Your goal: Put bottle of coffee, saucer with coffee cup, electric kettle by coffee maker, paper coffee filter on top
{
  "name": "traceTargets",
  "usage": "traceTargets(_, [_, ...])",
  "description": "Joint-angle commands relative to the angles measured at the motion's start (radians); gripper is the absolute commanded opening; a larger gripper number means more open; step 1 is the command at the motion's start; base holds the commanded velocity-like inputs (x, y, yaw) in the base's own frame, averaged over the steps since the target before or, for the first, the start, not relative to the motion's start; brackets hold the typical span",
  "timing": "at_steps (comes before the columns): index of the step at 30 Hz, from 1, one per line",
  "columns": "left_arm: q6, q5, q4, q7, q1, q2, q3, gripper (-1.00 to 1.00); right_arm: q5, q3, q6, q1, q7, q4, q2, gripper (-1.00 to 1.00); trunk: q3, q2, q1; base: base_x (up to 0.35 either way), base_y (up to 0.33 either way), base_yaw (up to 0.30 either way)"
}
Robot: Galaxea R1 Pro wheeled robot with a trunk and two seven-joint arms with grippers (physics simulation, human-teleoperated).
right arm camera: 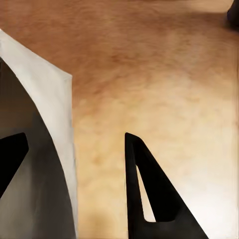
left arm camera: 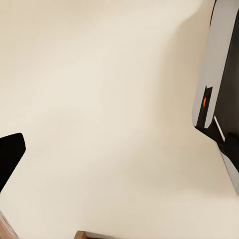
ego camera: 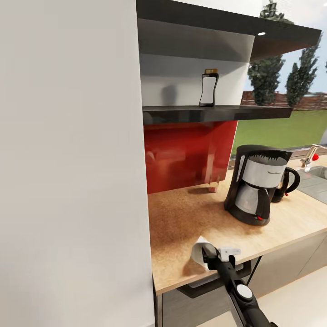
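Observation:
The black and silver coffee maker (ego camera: 252, 184) stands on the wooden countertop (ego camera: 190, 213), with the black electric kettle (ego camera: 287, 182) just behind it to the right. The bottle of coffee (ego camera: 208, 87), white-labelled with a gold cap, stands upright on the dark shelf (ego camera: 213, 112) above. At the counter's front edge my right gripper (ego camera: 205, 253) is open around the white paper coffee filter (ego camera: 198, 249). In the right wrist view the filter (right arm camera: 52, 119) lies by one finger, and the other finger (right arm camera: 142, 189) stands apart from its edge. One fingertip (left arm camera: 10, 154) of my left gripper shows over pale floor.
A tall white cabinet side (ego camera: 72, 163) fills the left and meets the counter's left end. A red backsplash (ego camera: 188, 154) sits under the shelf. A sink (ego camera: 318, 179) and tap (ego camera: 311, 156) lie at the far right. Grey drawers (ego camera: 281, 268) run below the counter.

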State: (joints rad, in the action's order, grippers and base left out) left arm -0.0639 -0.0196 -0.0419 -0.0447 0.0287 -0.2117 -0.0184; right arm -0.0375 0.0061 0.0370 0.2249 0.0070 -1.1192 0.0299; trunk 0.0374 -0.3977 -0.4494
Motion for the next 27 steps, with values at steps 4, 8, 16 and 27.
traceTargets(4, [-0.007, -0.003, -0.004, -0.001, 0.002, 0.000, -0.002, 1.00, -0.004, -0.001, 0.122, 0.001, 0.000, -0.088, 0.002, -1.00, 0.002, -0.002, -0.001, 0.000, 0.000, 0.000])
traceTargets(8, [-0.007, -0.002, -0.004, -0.001, 0.002, 0.000, -0.002, 1.00, -0.005, -0.001, 0.175, 0.002, -0.003, -0.179, 0.002, -1.00, 0.002, -0.002, -0.001, 0.000, 0.000, 0.000])
traceTargets(16, [-0.006, -0.001, -0.004, 0.003, -0.005, -0.001, -0.002, 1.00, -0.004, -0.001, 0.443, 0.078, -0.004, -0.311, 0.003, -1.00, 0.002, -0.002, -0.001, 0.000, 0.000, 0.000])
traceTargets(27, [-0.007, 0.000, -0.004, 0.003, -0.053, -0.002, -0.002, 1.00, 0.028, -0.001, 0.764, 0.359, -0.004, -0.336, 0.021, -1.00, 0.002, -0.002, -0.001, 0.000, 0.000, 0.000])
